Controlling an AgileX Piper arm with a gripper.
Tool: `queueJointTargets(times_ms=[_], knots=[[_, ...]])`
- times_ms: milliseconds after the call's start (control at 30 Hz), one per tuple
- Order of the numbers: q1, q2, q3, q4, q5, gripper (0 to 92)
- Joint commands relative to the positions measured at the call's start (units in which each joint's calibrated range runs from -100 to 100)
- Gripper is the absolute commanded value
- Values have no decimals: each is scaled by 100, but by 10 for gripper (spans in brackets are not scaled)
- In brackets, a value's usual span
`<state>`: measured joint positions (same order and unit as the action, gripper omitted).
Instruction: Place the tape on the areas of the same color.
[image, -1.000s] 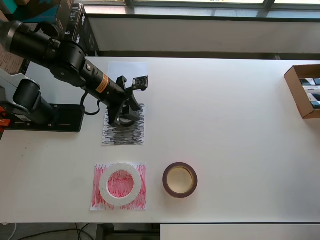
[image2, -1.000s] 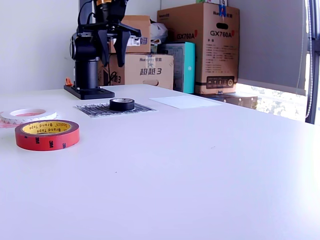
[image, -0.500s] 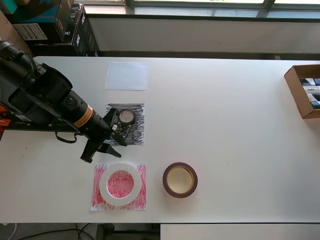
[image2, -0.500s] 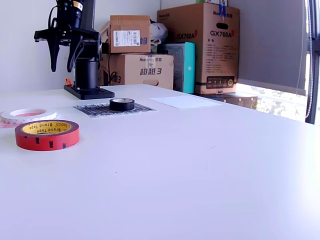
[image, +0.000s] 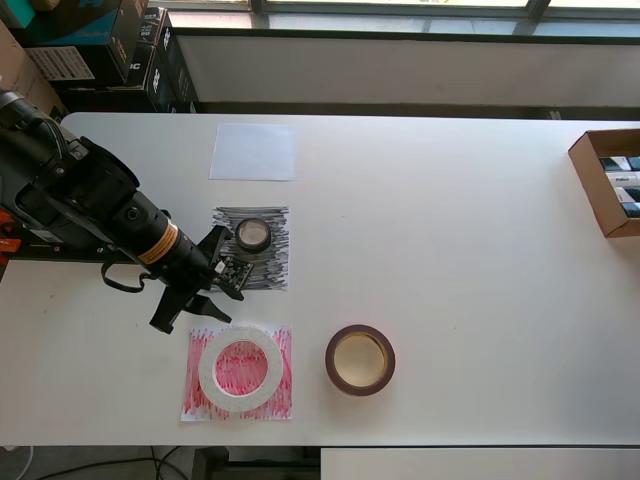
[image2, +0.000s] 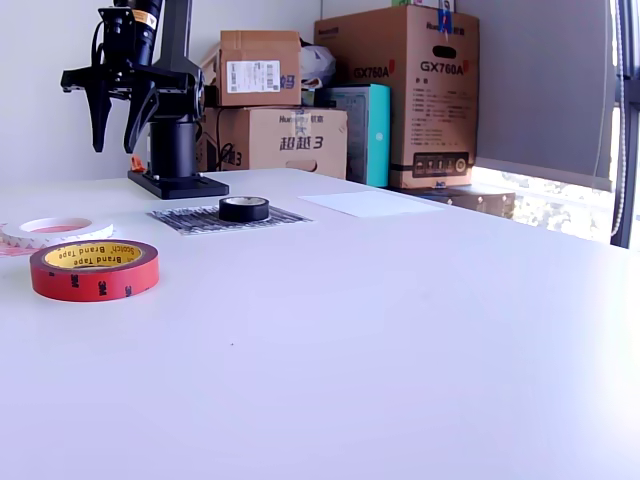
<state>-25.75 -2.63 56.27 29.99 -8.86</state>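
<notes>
A wide flat white tape ring (image: 239, 368) lies on the red-scribbled paper patch (image: 283, 400), just below the black gripper (image: 185, 318), whose fingers (image2: 97, 118) hang spread and empty above the table (image: 470, 260). Beside them, the small black roll (image: 252, 235) sits on the black-scribbled patch (image: 270, 275); the maroon-brown ring (image: 360, 360) rests on bare tabletop.

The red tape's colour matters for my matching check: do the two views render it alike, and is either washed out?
No: overhead view shows the red tape dark maroon, exterior view bright red; exterior view's window side is blown out.
</notes>
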Motion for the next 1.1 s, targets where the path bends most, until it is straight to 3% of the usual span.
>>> queueJointTargets(times_ms=[0, 733, 1067], knots=[[-12, 328, -134, 34, 11, 410], [-59, 1750, -825, 68, 44, 416], [-12, 1769, -1098, 900, 183, 417]])
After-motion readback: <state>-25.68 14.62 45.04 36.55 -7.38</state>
